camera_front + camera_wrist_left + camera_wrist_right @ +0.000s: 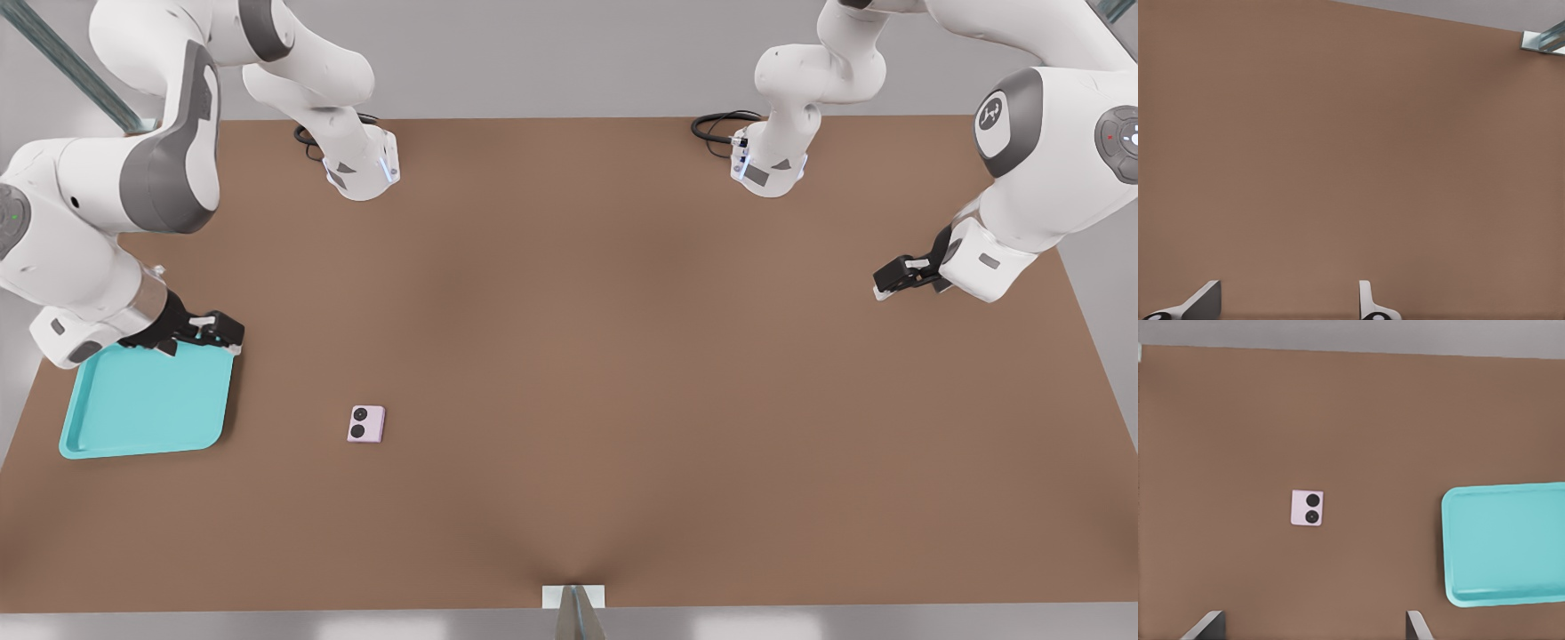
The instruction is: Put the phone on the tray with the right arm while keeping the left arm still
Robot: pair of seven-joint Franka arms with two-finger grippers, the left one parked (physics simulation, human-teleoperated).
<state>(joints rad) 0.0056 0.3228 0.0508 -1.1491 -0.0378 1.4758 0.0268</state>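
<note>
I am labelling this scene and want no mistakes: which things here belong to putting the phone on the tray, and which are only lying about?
Belong to the job:
- phone, on the table, apart from the tray
- tray, nothing in it
- gripper, open, near the tray

Only lying about:
- black cable
- table

phone [366, 424] pale pink, black circles | tray [133, 418] turquoise | table [622, 356] brown

no readable text, only a small white emblem on an arm's grey joint cap [989, 114]
</note>
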